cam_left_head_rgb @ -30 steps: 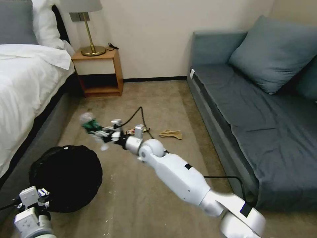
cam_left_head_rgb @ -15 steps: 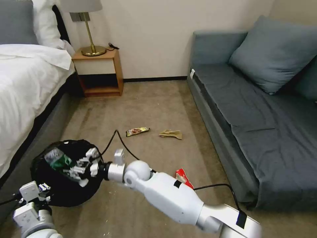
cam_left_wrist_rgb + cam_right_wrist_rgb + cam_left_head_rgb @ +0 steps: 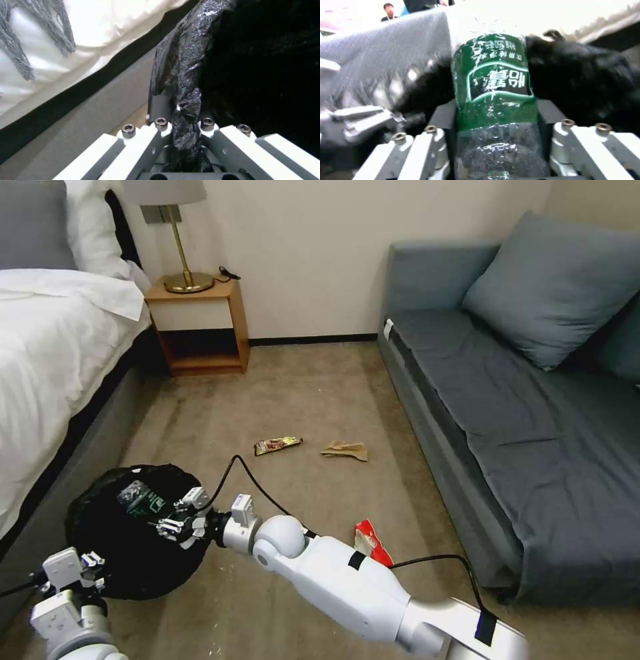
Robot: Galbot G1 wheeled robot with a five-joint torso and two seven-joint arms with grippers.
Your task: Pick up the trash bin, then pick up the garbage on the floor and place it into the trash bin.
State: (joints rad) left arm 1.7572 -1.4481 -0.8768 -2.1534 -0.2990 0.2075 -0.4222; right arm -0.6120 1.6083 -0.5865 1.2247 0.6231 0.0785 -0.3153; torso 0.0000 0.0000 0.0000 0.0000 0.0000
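The right gripper (image 3: 175, 517) is reaching over the open mouth of the bin (image 3: 107, 573), with the bottle (image 3: 137, 495) lying between its fingers; in the right wrist view the bottle (image 3: 495, 100) is sitting between the two pads, which are opening to let it go, green label facing the camera. The left gripper (image 3: 181, 135) is clenching the bin's near rim, its fingers pinching a fold of the black bag (image 3: 186, 75). The bin is sitting on the carpet (image 3: 320, 380) just beside the bed (image 3: 47, 347). Still on the carpet, the brown wrapper (image 3: 277, 445) and the tan paper (image 3: 345, 451) are lying near each other toward the room's middle, and the red wrapper (image 3: 371, 542) is lying beside the right arm, closer to the sofa (image 3: 533, 447).
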